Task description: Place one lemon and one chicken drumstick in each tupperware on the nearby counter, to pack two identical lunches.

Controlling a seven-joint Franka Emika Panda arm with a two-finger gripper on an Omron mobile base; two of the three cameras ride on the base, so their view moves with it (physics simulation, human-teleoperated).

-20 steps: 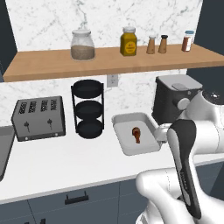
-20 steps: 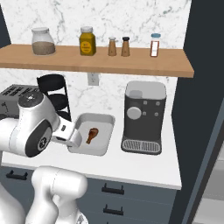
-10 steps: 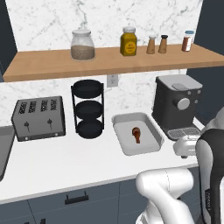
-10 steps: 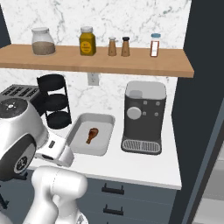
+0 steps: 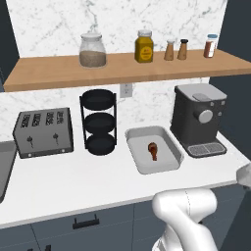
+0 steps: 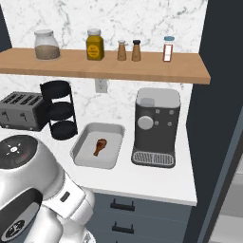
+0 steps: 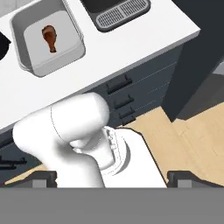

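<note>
- Pincer spread wide, its two dark fingertips far apart with nothing held between them; it looks down from out beyond the counter's front edge.
- The robot's own white arm and base lie straight below the pincer, nearest to it.
- Dark drawers with black handles come next, further ahead of the pincer, under the counter's edge.
- The white counter runs across ahead of the pincer and above the drawers in the hand view.
- On the counter, ahead and to the pincer's left in the hand view, sits a grey tray with a raised rim.
- One drumstick lies flat inside the tray, near its middle and apart from the walls; it is well apart from the pincer.
- A coffee machine stands just beside the tray, its ribbed drip grate ahead of the pincer at the top of the hand view.
- Past the tray's other side stand a black three-tier rack and then a grey toaster.
- Farthest off, a wooden shelf on the marble wall carries jars and shakers.
</note>
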